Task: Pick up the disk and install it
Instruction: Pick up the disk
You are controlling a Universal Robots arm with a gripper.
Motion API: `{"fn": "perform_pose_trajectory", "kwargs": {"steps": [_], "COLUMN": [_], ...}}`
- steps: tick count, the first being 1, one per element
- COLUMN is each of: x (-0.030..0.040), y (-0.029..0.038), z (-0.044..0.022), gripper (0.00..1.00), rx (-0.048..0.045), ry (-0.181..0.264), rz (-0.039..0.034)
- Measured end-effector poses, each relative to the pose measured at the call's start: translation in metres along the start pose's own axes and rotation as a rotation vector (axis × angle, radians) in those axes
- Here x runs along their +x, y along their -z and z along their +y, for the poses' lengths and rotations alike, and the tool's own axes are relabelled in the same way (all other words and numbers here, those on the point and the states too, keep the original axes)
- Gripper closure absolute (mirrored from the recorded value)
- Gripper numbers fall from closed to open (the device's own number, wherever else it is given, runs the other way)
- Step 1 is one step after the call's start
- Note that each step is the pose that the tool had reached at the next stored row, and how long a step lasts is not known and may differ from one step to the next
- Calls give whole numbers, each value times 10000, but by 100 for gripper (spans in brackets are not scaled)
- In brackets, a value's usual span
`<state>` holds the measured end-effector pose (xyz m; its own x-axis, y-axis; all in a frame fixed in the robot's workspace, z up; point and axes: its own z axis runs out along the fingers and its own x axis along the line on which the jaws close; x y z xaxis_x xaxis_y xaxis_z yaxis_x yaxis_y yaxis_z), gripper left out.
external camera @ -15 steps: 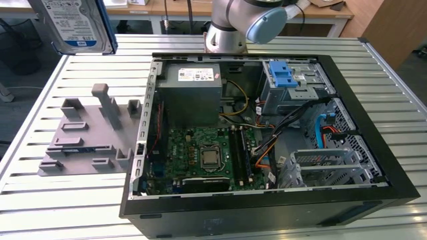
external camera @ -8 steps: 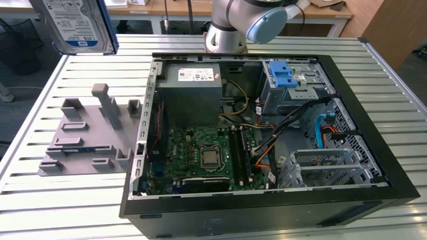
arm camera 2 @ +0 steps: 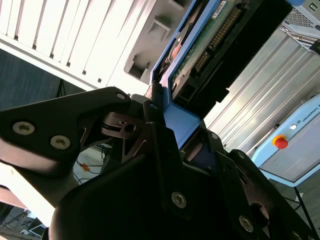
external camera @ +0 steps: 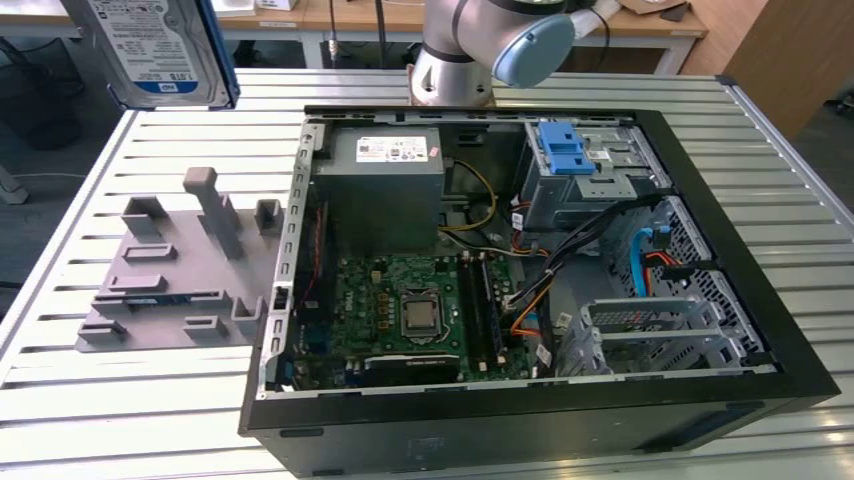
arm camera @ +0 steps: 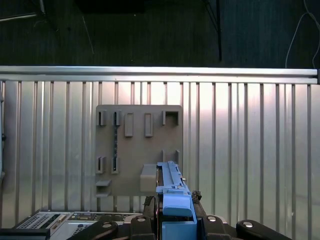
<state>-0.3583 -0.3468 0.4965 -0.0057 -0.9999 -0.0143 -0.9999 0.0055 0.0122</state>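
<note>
Disk [external camera: 154, 50] hangs high at the exterior view's left, above the grey holder [external camera: 174, 265] on the worktop [external camera: 134, 410], well apart from the open computer case [external camera: 534, 250]. Claw [arm camera: 172, 202] is clamped on the disk's blue frame. Judgement: the carry wants a firm hold, with the disk kept square and clear of the case wall.

Arm [external camera: 454, 55] held high; jaws seemingly clamped.

Disk [external camera: 158, 50] above holder plate [external camera: 167, 270] beside computer case [external camera: 507, 440]
</note>
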Motion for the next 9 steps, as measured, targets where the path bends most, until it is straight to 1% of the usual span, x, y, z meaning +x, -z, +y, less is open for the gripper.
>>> {"fn": "perform_pose_trajectory", "kwargs": {"steps": [4, 9], "x": [2, 22], "y": [0, 0], "z": [-2, -1], "gripper": [64, 64], "rx": [0, 1], "ry": [0, 0], "rz": [0, 0]}}
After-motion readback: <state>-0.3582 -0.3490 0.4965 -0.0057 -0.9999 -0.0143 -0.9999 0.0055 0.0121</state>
